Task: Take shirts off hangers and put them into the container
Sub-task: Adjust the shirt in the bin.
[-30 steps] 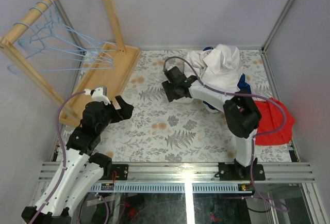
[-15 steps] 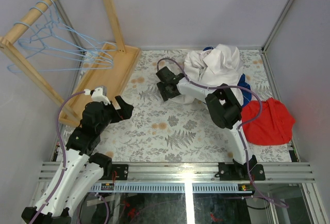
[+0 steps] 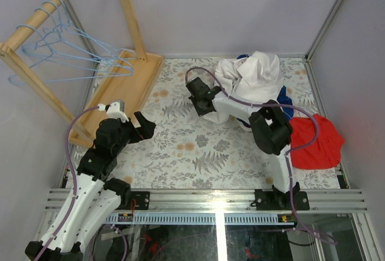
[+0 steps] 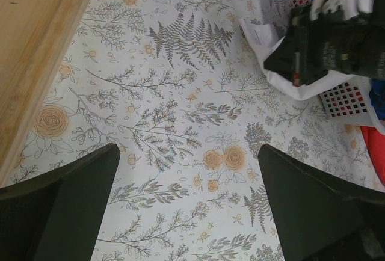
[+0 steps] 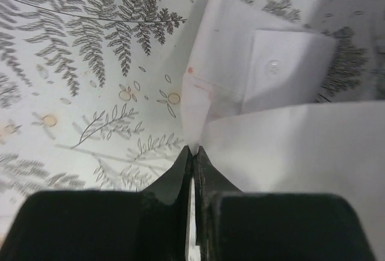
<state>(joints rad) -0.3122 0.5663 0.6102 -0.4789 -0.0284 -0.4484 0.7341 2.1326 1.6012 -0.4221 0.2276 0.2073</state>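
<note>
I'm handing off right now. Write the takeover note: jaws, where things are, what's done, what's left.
Left gripper: open, empty, over the table near the rack.
Right gripper: jaws shut at a white shirt cuff lying on the table; can't tell if cloth is caught.
Hangers: bare, on the rack.
Shirts: heaped on the basket, the white one spilling out.
Left to do: tuck that shirt in.
</note>
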